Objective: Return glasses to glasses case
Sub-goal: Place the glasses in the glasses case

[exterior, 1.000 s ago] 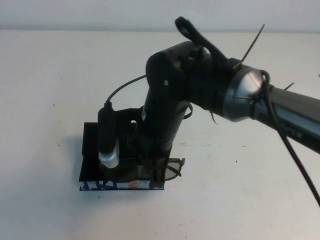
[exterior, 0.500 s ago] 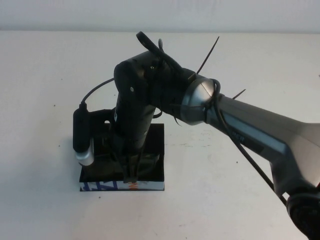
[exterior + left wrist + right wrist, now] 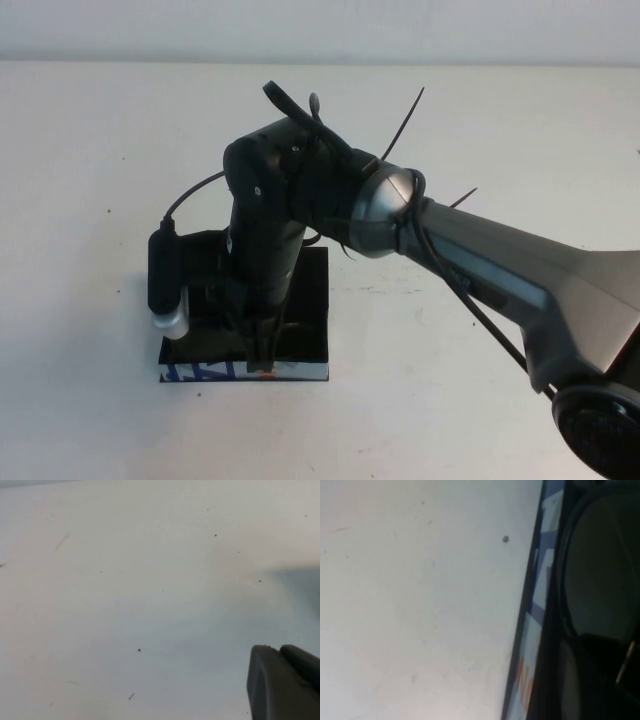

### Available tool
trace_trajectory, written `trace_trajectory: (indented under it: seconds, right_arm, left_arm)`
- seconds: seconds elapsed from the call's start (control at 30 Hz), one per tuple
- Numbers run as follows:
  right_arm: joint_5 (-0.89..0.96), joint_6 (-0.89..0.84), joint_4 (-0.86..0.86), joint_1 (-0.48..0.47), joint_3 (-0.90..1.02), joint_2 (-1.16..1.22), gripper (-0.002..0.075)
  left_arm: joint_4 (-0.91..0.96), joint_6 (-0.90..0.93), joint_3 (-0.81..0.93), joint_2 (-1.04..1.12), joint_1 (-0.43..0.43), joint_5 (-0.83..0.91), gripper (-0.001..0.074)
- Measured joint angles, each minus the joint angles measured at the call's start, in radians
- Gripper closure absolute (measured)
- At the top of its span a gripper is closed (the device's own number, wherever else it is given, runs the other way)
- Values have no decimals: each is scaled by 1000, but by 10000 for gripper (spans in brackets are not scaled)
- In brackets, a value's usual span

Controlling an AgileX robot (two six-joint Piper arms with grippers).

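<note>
The glasses case (image 3: 305,315) is a black box lying open at the left of the table, with its white printed front edge (image 3: 225,371) toward me. My right gripper (image 3: 262,356) points straight down into the case near that edge and is shut on the glasses. The arm hides the glasses in the high view. In the right wrist view a dark rim with a clear lens (image 3: 600,565) lies inside the case, beside the blue and orange print (image 3: 535,610), and runs under my right gripper (image 3: 592,675). My left gripper (image 3: 276,652) is shut and empty over bare table.
The right arm (image 3: 480,270) stretches across the table from the lower right. Its wrist camera (image 3: 165,290) hangs over the case's left side. The white table (image 3: 480,130) lies bare around the case.
My right gripper has carried the glasses left, from the case's right front corner to over its middle, and has sunk lower into the case. The left gripper has not visibly moved.
</note>
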Motion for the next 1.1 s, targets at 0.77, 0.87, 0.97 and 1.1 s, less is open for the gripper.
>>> trace_trajectory:
  seconds: [0.77,0.87,0.97,1.1]
  right_arm:
    - [0,16,-8,-19,-4,21,673]
    - [0,18,-8,-19,-4,29,673]
    - [0,18,-8,-19,-4,32,673]
    - [0,20,-8,-19,-4,32,673]
  left_arm:
    - [0,0,0,0,0,0,736]
    - [0,0,0,0,0,0,736]
    - [0,0,0,0,0,0,736]
    - [0,0,0,0,0,0,736]
